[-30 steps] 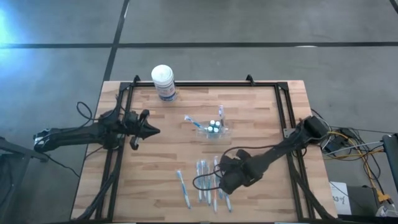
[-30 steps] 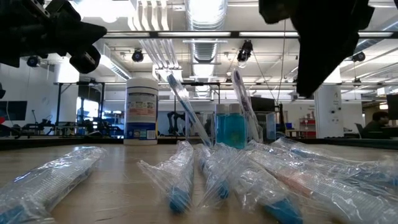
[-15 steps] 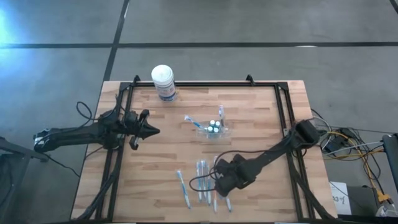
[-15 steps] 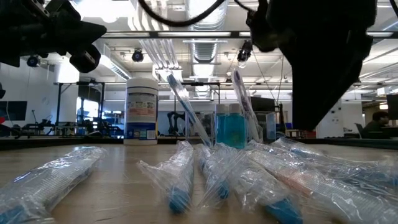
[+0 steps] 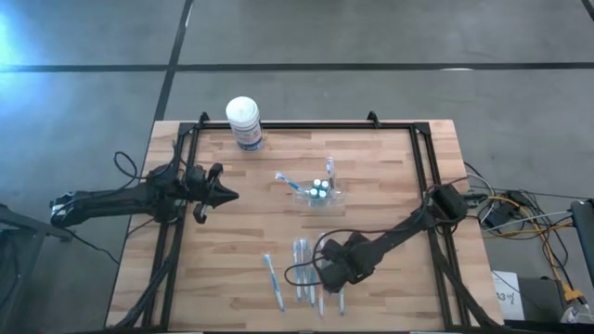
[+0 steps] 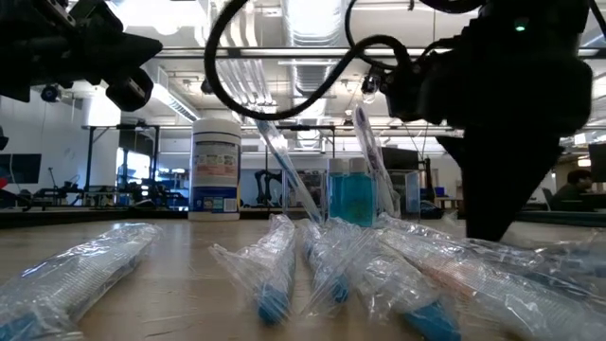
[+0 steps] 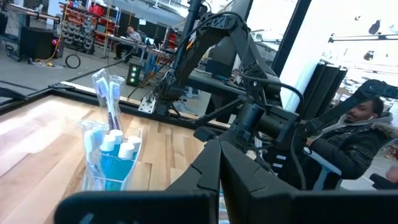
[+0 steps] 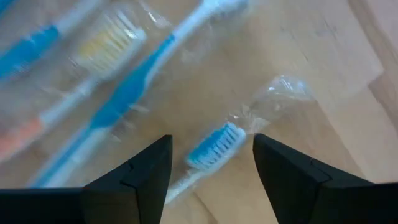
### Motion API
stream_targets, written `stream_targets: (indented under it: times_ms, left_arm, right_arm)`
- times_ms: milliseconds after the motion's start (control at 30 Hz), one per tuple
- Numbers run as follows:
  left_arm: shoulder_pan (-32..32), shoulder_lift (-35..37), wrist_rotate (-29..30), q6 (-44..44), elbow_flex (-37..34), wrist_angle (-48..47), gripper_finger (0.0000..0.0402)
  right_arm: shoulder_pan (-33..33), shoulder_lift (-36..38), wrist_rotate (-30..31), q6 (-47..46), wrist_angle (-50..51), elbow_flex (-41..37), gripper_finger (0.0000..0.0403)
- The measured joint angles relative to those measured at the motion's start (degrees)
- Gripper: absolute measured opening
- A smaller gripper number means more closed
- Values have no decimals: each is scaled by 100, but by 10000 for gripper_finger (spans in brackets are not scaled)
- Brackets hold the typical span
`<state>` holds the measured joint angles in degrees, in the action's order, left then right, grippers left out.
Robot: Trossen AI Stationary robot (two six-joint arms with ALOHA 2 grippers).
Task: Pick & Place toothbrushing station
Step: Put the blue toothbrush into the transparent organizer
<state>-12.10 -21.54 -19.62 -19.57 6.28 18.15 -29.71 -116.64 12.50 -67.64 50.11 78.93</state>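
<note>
The toothbrushing station is a clear holder with toothbrushes and small blue bottles, standing mid-table; it also shows in the low view and the left wrist view. Several plastic-wrapped toothbrushes lie near the table's front edge. My right gripper hangs open just above them, pointing down. In its wrist view its fingers stand on either side of one wrapped brush's blue-and-white head; I see no touch. My left gripper waits shut and level at the table's left, apart from everything.
A white-lidded round canister with a blue label stands at the far left of the table. One wrapped toothbrush lies apart, left of the others. A black frame rail runs along the table's sides. A person sits beyond the table.
My right gripper has come down toward the wrapped toothbrushes, shifting a little toward the table's near edge and left. The toothbrushes and the station have stayed where they were.
</note>
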Motion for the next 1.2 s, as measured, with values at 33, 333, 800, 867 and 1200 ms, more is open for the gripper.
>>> stream_targets:
  times_ms: [33, 333, 800, 867, 1200]
  left_arm:
    - [-1, 0, -1, 2, 0, -5, 12]
    - [-1, 0, -1, 4, 0, -22, 12]
    - [-1, 0, 0, 22, 0, -22, 15]
    - [0, 0, 3, 50, 0, -20, 14]
    - [0, 2, 16, 184, 0, -20, 14]
  right_arm:
    - [0, 0, -49, 38, 43, -1, 214]
    - [-2, 28, -174, 548, -21, -182, 147]
    - [-4, 59, -176, 1315, -82, -190, 18]
    - [-4, 99, -106, 1407, -61, -161, 19]
    - [-84, 1482, 1328, 2016, -163, -134, 18]
